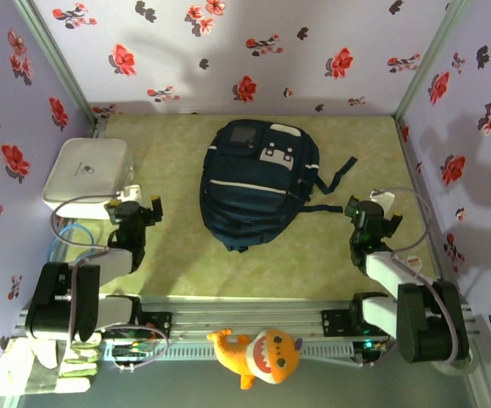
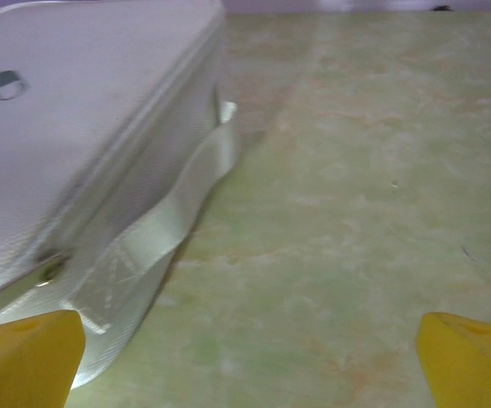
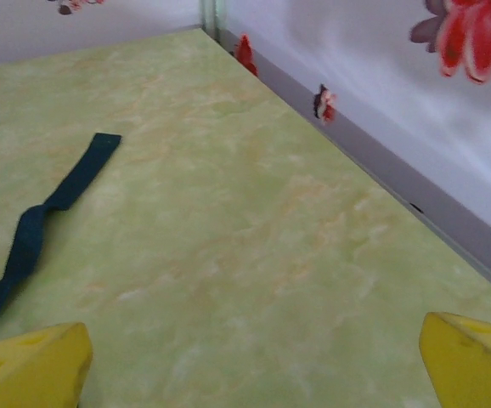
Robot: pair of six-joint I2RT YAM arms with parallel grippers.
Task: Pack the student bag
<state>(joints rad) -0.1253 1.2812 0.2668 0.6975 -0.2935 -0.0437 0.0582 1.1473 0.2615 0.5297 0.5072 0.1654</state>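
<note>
The student bag (image 1: 258, 183), navy blue with white stripes and a grey patch, lies flat in the middle of the green table, closed as far as I can tell. One of its dark straps (image 3: 42, 221) trails across the table to the right of the bag. My left gripper (image 1: 143, 206) is moving above the table to the left of the bag, beside the white box. It is open, yellow fingertips (image 2: 25, 357) wide apart over bare table. My right gripper (image 1: 373, 208) is to the right of the bag, also open with nothing between its fingertips (image 3: 475, 361).
A white rounded box (image 1: 86, 174) stands at the left edge, close beside the left gripper (image 2: 250, 365). An orange plush shark (image 1: 258, 355) lies in front of the arm bases. Flowered walls (image 1: 449, 127) enclose the table on three sides.
</note>
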